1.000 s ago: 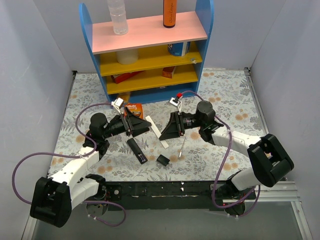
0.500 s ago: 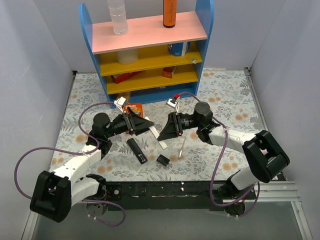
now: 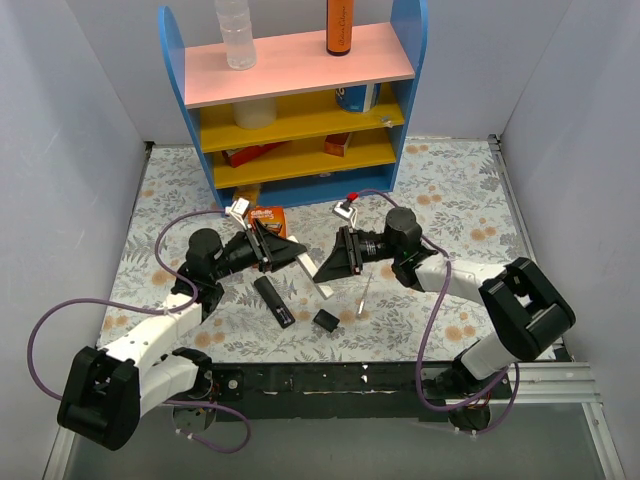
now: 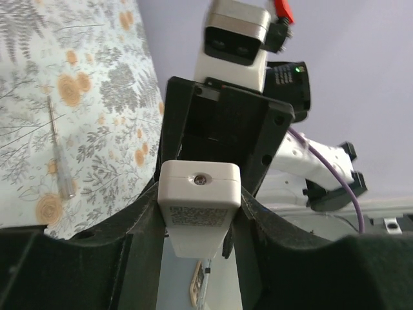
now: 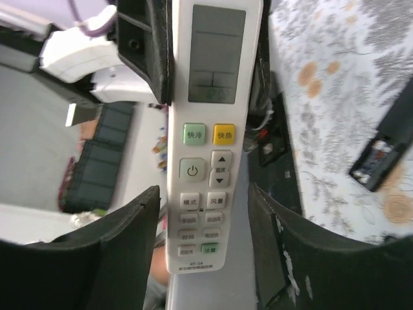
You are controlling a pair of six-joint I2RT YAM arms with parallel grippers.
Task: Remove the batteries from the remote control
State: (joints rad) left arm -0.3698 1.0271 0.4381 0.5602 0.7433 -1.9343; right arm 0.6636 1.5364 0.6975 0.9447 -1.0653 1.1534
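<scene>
Black plastic lies nearest you in the top view: a small cover (image 3: 325,320) flat on the floral cloth (image 3: 450,200), with the black bar (image 3: 273,302) just to its left. The right wrist view looks into the bar's open end (image 5: 382,154), where a speck of red shows. You cannot tell from it whether the batteries sit there.

A clear-handled test pen (image 3: 362,298) lies right of the cover. The left wrist view catches it too (image 4: 59,165), on the cloth well off to the side.

Further in, the white remote (image 3: 325,287) spans the space between your two arms. From above, both grippers seem to meet it alike; the wrist views tell them apart. Your left gripper (image 4: 200,213) is clamped on the remote's end (image 4: 199,203), with both fingers pressed against its sides. Your right gripper (image 5: 203,200) stands wide around the button face (image 5: 213,129), with a gap showing on each side, holding nothing. The black bar rests on the cloth below the left gripper, apart from both grippers.

Beyond the left gripper (image 3: 298,252) lies the orange razor package (image 3: 266,218), and behind it stands the blue shelf (image 3: 300,70).
</scene>
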